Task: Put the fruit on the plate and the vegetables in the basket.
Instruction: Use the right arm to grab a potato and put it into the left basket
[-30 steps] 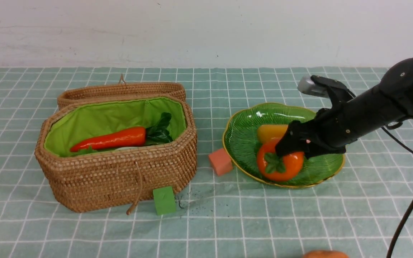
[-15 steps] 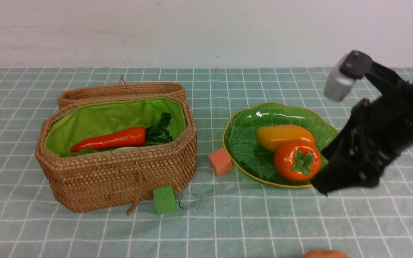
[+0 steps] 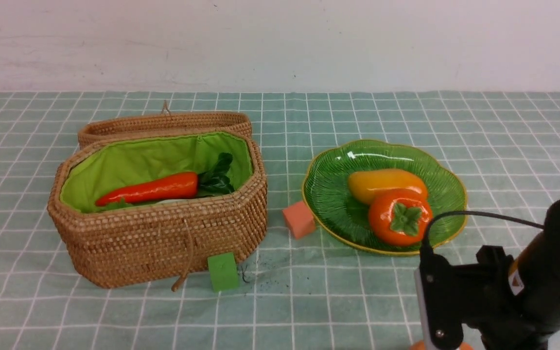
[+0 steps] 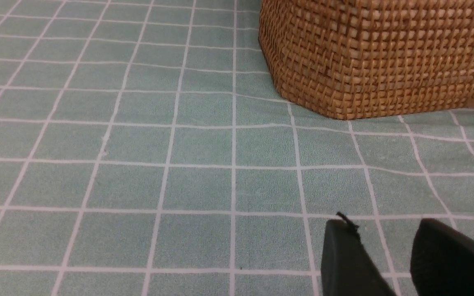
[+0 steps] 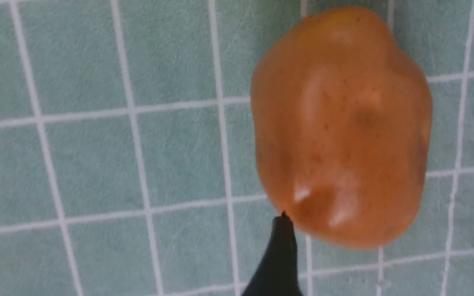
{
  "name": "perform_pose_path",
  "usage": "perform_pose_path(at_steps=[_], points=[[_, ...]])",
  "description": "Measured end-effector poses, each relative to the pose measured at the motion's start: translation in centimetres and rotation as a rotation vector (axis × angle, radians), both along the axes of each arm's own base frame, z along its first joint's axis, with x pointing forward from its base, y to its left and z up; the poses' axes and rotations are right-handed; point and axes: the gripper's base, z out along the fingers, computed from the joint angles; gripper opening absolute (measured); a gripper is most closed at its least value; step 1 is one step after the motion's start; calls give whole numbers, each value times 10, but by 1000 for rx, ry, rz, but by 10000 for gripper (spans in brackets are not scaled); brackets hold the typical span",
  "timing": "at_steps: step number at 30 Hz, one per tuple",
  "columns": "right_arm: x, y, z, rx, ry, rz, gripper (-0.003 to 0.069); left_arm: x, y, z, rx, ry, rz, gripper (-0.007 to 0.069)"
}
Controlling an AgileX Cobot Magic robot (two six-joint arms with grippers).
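Your basket point(image 3: 163, 243) sits open on the left, with the carrot point(image 3: 153, 188) lying across the green lining, leaves pointing right. Over on the plate point(image 3: 328, 189) you've got the mango point(image 3: 382, 181) with the persimmon point(image 3: 396, 218) touching it in front. The pink cube point(image 3: 299, 219) is just beside the plate's left rim, and the green cube point(image 3: 222, 271) is against the basket's front. Your right arm point(image 3: 552, 272) fills the bottom right corner, above a sliver of the potato point(image 3: 416, 346).
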Motion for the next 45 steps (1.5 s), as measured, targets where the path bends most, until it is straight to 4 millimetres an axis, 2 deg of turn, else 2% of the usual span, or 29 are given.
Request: perform_pose_path(at_steps=[6, 10, 15, 18, 19, 20, 21, 22, 23, 24, 25, 26, 28, 30, 32, 35, 38, 42, 45], points=[[9, 15, -34, 34, 117, 34, 591, 0, 0, 0, 0, 0, 0, 239], [16, 20, -35, 15, 165, 54, 577, 0, 0, 0, 0, 1, 0, 239], [22, 27, -22, 9, 267, 51, 576, 0, 0, 0, 0, 1, 0, 239], [32, 34, 5, 22, 274, 47, 576, 0, 0, 0, 0, 1, 0, 239], [33, 35, 7, 24, 271, 49, 576, 0, 0, 0, 0, 1, 0, 239], [41, 40, 27, 47, 232, 44, 576, 0, 0, 0, 0, 1, 0, 239], [43, 41, 30, 51, 227, 42, 576, 0, 0, 0, 0, 1, 0, 239], [50, 45, 48, 81, 179, 32, 576, 0, 0, 0, 0, 1, 0, 239], [53, 47, 53, 92, 163, 29, 576, 0, 0, 0, 0, 1, 0, 239], [62, 54, 79, 154, 91, 23, 574, 0, 0, 0, 0, 1, 0, 239], [63, 55, 82, 162, 83, 22, 574, 0, 0, 0, 0, 1, 0, 239], [71, 63, 105, 245, 17, 18, 574, 0, 0, 0, 0, 1, 0, 239], [83, 76, 130, 382, -73, 7, 574, 0, 0, 0, 0, 1, 0, 239], [90, 83, 140, 460, -122, -3, 574, 0, 0, 0, 0, 1, 0, 239], [116, 106, 153, 672, -233, -43, 573, 0, 0, 0, 0, 1, 0, 239], [146, 133, 139, 844, -280, -106, 573, 0, 0, 0, 0, 1, 0, 239], [170, 157, 102, 896, -268, -148, 573, 0, 0, 0, 0, 1, 0, 239], [182, 170, 64, 901, -172, -227, 573, 0, 0, 0, 0, 1, 0, 239], [185, 171, 58, 922, -112, -313, 596, 0, 0, 0, 0, 1, 0, 239]])
